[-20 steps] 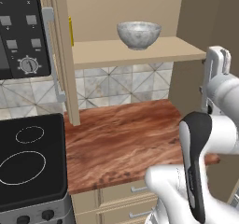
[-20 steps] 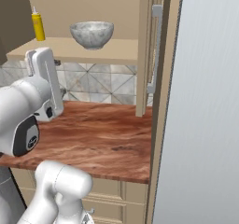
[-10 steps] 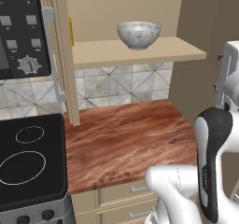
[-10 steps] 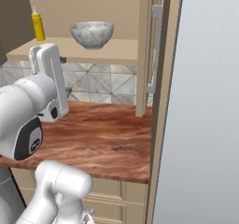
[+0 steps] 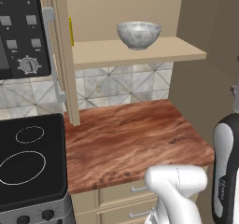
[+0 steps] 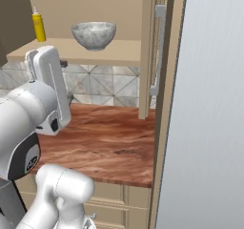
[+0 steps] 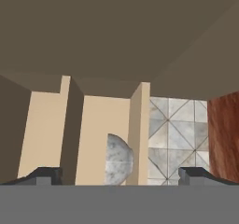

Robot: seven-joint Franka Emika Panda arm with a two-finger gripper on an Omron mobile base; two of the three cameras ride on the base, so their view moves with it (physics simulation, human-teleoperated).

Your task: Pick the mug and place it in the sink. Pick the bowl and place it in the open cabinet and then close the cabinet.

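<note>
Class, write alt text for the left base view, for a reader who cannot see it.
A mottled grey-white stone-like bowl sits on the inner shelf of an open beige wooden wall cabinet, above a reddish wood-grain counter. A black stovetop lies at left, and the white robot arm rises at lower right.

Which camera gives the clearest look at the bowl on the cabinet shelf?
The left base view: the bowl stands whole and upright on the cabinet shelf. The right base view shows it whole too, from the other side; the hand view catches part of it, the rest hidden by the gripper.
</note>
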